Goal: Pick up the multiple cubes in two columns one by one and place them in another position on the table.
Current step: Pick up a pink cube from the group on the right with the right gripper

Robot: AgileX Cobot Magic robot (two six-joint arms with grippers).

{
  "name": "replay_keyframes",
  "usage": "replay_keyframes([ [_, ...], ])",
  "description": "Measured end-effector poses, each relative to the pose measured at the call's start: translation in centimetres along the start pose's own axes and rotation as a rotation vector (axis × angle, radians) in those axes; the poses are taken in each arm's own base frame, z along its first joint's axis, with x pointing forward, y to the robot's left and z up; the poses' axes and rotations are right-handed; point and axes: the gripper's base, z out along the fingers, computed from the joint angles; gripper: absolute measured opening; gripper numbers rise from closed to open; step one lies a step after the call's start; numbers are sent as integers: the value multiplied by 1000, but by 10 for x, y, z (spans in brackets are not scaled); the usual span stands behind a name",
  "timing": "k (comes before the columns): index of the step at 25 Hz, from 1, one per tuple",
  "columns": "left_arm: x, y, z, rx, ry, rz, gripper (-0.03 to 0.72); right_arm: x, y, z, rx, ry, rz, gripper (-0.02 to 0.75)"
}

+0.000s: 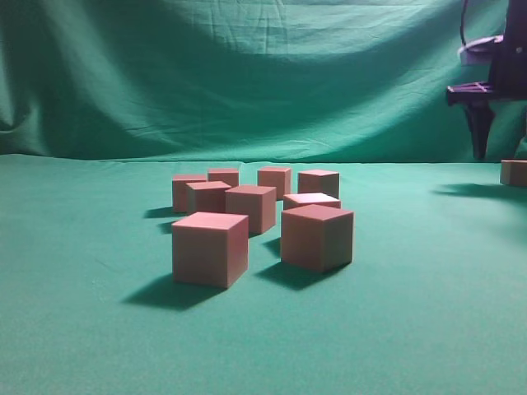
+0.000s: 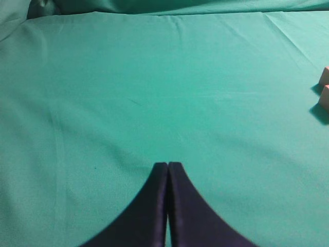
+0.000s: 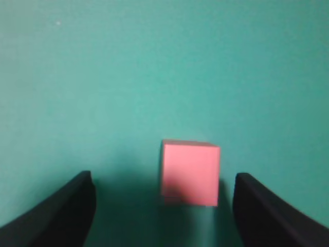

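Observation:
Several salmon-pink cubes stand in two columns on the green table (image 1: 82, 329), the nearest ones at the front left (image 1: 210, 248) and front right (image 1: 317, 236). One more cube (image 1: 514, 172) sits apart at the far right edge. My right gripper (image 1: 480, 132) hangs above the table near it, open. In the right wrist view that cube (image 3: 190, 172) lies on the cloth between the open fingers (image 3: 164, 206), untouched. My left gripper (image 2: 168, 167) is shut and empty over bare cloth; two cube edges (image 2: 324, 87) show at the right border.
A draped green backdrop (image 1: 247, 74) rises behind the table. Bare cloth spreads in front of the cubes and to their left and right.

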Motion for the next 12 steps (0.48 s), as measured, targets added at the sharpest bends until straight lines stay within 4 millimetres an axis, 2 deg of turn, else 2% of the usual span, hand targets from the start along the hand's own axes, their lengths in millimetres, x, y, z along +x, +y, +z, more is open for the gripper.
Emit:
replay_keyframes([
  [5, 0, 0, 0, 0, 0, 0, 0, 2, 1, 20, 3, 20, -8, 554],
  [8, 0, 0, 0, 0, 0, 0, 0, 3, 2, 24, 3, 23, -9, 554],
  [12, 0, 0, 0, 0, 0, 0, 0, 3, 2, 25, 3, 24, -9, 399],
])
